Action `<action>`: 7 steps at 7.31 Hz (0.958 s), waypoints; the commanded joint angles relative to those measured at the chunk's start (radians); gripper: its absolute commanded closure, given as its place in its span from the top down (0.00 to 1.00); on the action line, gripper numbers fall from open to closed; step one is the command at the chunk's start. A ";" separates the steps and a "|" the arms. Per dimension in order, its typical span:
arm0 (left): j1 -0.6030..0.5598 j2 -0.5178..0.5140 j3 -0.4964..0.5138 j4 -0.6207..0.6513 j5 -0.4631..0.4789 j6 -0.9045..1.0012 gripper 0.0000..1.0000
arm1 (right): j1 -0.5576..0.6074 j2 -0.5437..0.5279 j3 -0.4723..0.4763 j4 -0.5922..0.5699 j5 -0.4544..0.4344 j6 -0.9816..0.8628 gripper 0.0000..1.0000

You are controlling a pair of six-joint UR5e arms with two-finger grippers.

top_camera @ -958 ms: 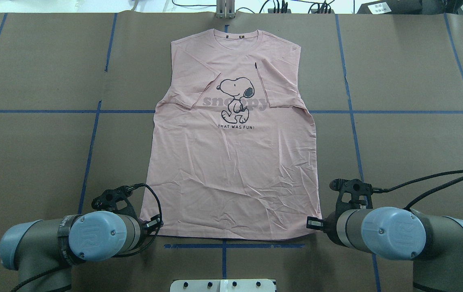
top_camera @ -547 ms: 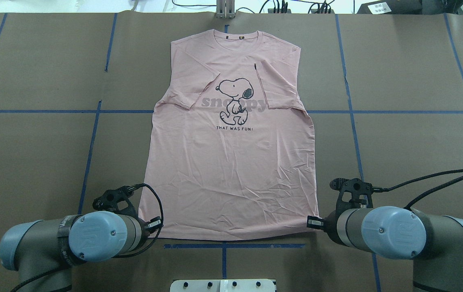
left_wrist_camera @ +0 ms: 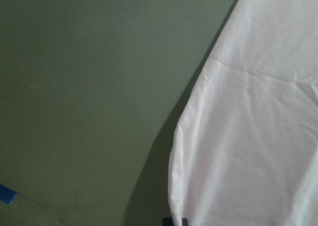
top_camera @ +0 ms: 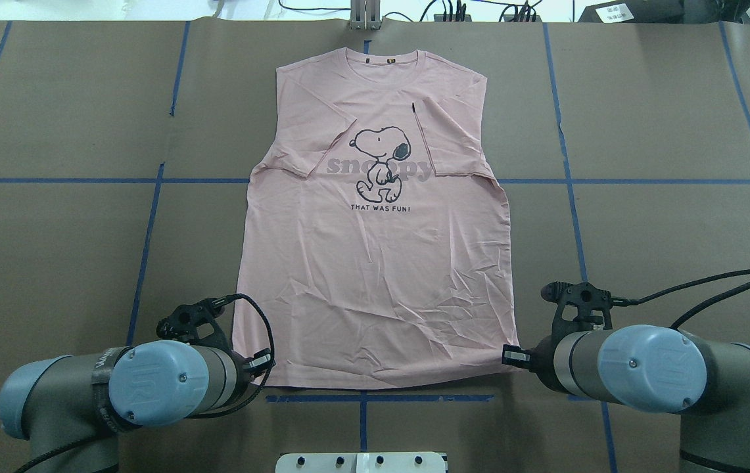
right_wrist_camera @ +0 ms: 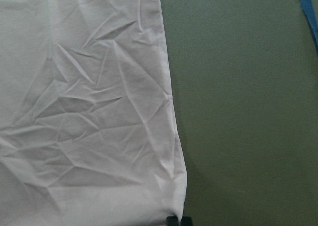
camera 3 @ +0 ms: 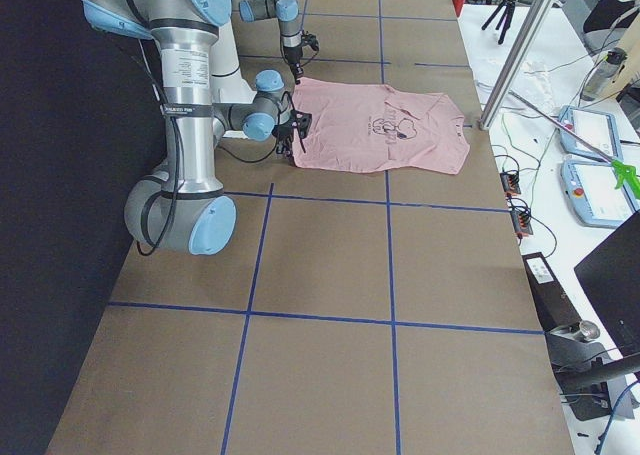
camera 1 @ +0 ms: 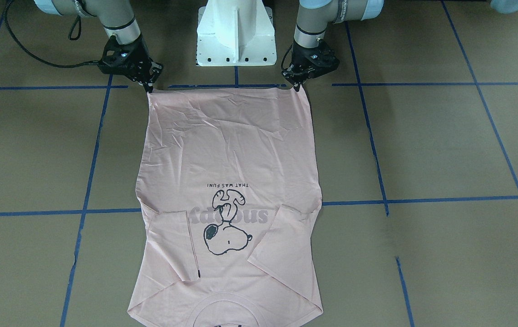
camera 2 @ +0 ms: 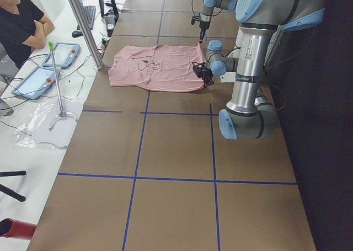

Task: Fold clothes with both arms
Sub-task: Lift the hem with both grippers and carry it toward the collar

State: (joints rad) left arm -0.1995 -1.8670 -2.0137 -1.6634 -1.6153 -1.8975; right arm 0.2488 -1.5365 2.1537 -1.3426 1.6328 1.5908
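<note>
Jaws closed, the left black two-finger gripper [camera 1: 296, 86] and right black two-finger gripper [camera 1: 150, 87] each pinch one hem corner of the pale pink T-shirt [camera 1: 231, 150].

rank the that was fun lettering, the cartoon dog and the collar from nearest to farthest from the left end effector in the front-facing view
From the left end effector, at the T-shirt hem corner:
1. "THAT WAS FUN!" lettering, mid-chest.
2. cartoon dog, just beyond the lettering.
3. collar, at the far end.
</note>
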 commanded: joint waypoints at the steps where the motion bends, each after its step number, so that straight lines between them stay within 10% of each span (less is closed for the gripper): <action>1: 0.003 -0.012 -0.060 0.005 0.000 -0.002 0.00 | -0.009 -0.060 0.076 -0.001 0.028 0.000 0.00; 7: 0.233 -0.012 -0.491 0.419 -0.008 0.012 0.00 | -0.280 -0.220 0.310 0.000 0.053 0.087 0.00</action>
State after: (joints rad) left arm 0.0039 -1.8791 -2.4757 -1.2719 -1.6229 -1.8848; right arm -0.0134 -1.7557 2.4498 -1.3428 1.6862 1.6662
